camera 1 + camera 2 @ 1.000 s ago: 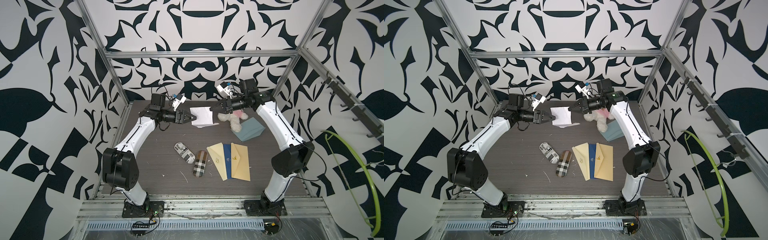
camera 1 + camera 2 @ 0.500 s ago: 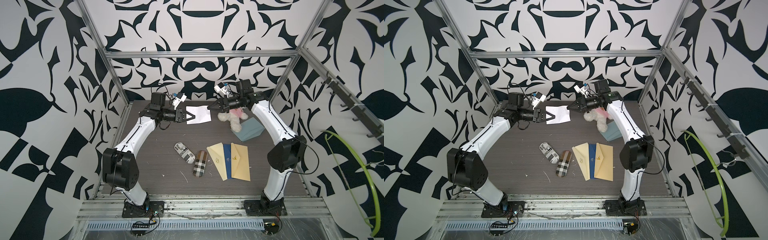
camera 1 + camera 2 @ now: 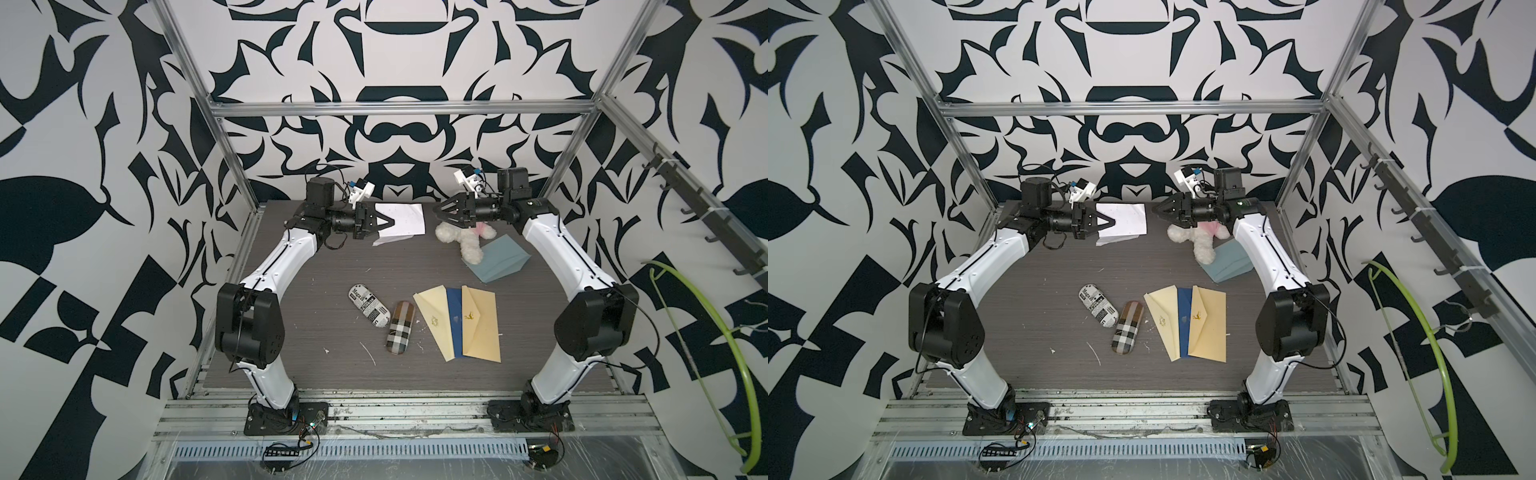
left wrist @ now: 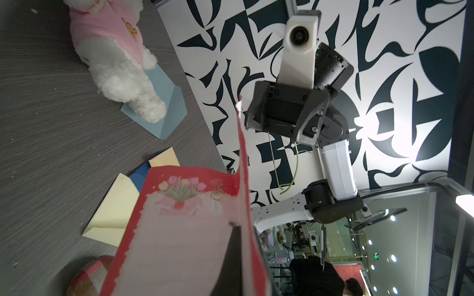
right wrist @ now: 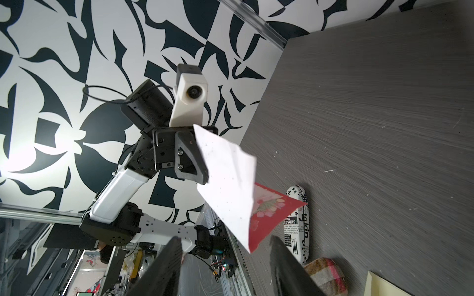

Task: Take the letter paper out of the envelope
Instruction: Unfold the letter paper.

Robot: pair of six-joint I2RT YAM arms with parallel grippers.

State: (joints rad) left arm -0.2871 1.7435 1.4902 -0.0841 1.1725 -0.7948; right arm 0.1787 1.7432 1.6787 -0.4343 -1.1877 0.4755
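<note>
The letter paper [image 3: 402,217] [image 3: 1126,220] hangs in the air at the back of the table, white on one side. Its other side [image 4: 179,230] is red-bordered with tulips. My left gripper [image 3: 394,222] [image 4: 242,230] is shut on its edge. My right gripper [image 3: 436,210] [image 5: 225,238] stands open a short way to the right, apart from the sheet [image 5: 225,174]. Several envelopes lie flat on the table: cream [image 3: 434,324], dark blue [image 3: 455,320], tan [image 3: 482,328] and light blue [image 3: 498,259]. The paper is inside none of them.
A white plush dog in pink [image 3: 461,239] lies partly on the light blue envelope, just under my right gripper. A printed glasses case [image 3: 368,305] and a plaid one [image 3: 400,328] lie mid-table. Metal frame posts [image 3: 232,166] stand at the back corners.
My left gripper has shut on the paper. My right gripper has opened, let the paper go and drawn back to the right. The sheet has shifted left and back.
</note>
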